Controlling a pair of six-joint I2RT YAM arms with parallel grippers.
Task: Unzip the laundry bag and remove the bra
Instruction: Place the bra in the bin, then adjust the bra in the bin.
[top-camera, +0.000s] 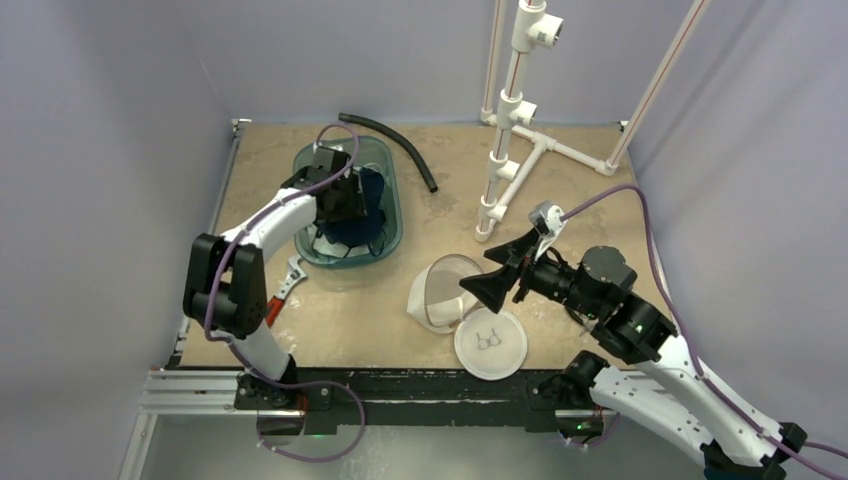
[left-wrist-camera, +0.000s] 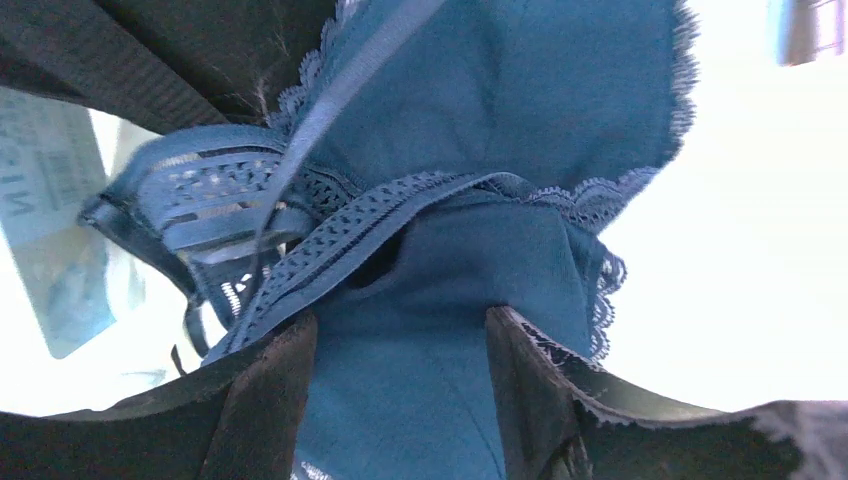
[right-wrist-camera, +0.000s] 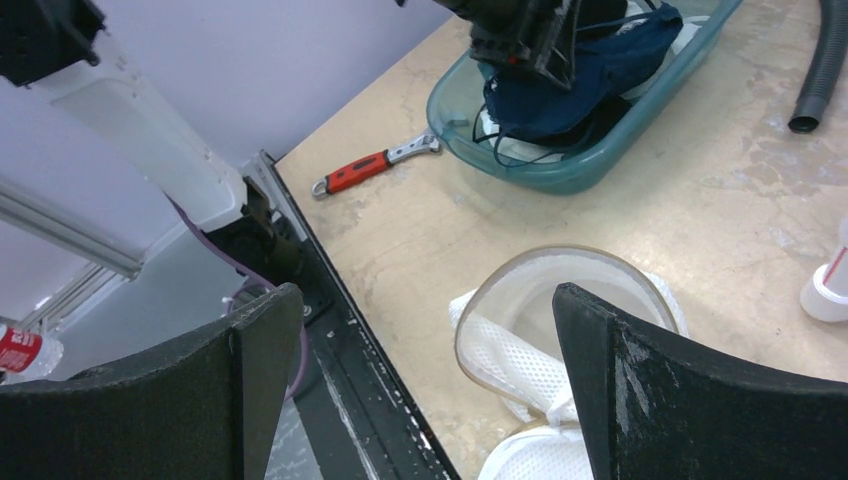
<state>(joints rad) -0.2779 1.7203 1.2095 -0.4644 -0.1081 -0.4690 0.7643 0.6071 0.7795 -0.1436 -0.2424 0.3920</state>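
The white mesh laundry bag (top-camera: 438, 297) lies open on its side near the front middle of the table. Its round zip-on top (top-camera: 490, 343), with a small black bra outline, lies flat beside it. The dark blue lace bra (top-camera: 368, 212) lies in the teal tub (top-camera: 392, 165). My left gripper (top-camera: 345, 205) is letting go of the bra (left-wrist-camera: 500, 120), with blue fabric filling the gap between the fingers (left-wrist-camera: 265, 400). My right gripper (top-camera: 482, 286) is open and empty, just above the bag's open mouth (right-wrist-camera: 540, 330).
A red-handled wrench (top-camera: 286, 284) lies left of the tub, and it also shows in the right wrist view (right-wrist-camera: 365, 170). A black hose (top-camera: 395, 145) lies behind the tub. A white PVC pipe frame (top-camera: 510, 120) stands at the back right. White cloth lies in the tub.
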